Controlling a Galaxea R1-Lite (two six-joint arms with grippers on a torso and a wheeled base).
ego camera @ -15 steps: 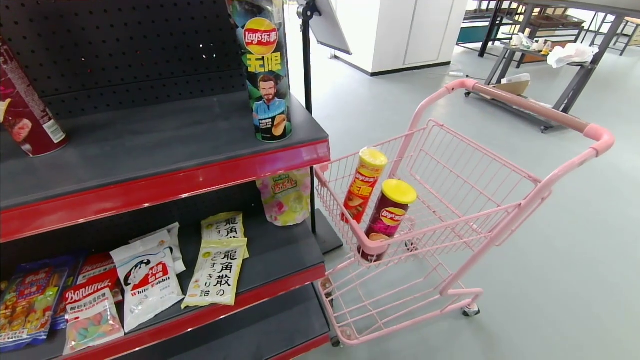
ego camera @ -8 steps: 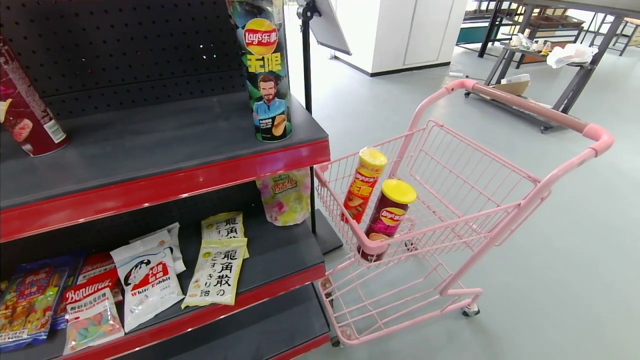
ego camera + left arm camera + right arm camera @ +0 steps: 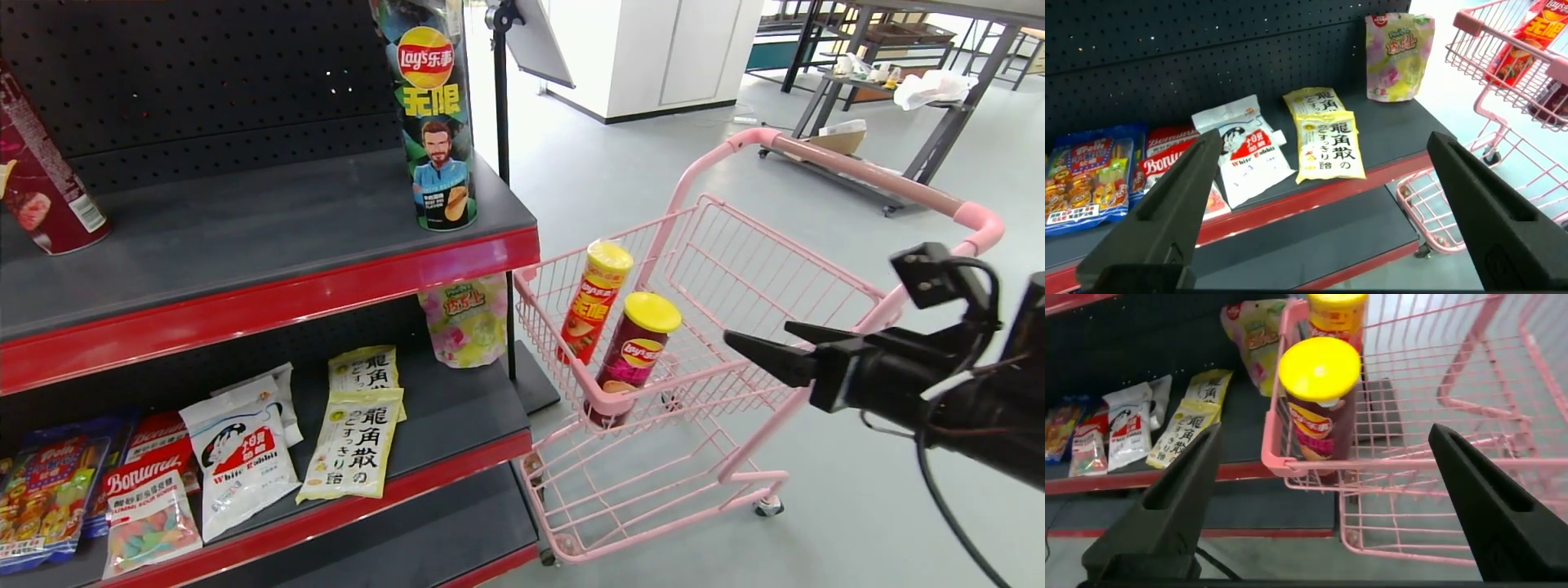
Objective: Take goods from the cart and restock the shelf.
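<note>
Right hand (image 3: 755, 331) spread, maroon can (image 3: 635, 351) partly hidden

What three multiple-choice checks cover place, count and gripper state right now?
1. Where does the tall green can stand? A. on the top shelf, near its right end; B. in the pink cart; C. on the floor.
2. How many cans stand in the cart? A. one; B. two; C. four.
3. The right gripper is: A. shut on a can; B. shut on the cart handle; C. open and empty.
Answers: 1 A, it stands upright by the shelf's red front edge; 2 B, a red can and a maroon can, both yellow-lidded; 3 C, its fingers are spread wide.
</note>
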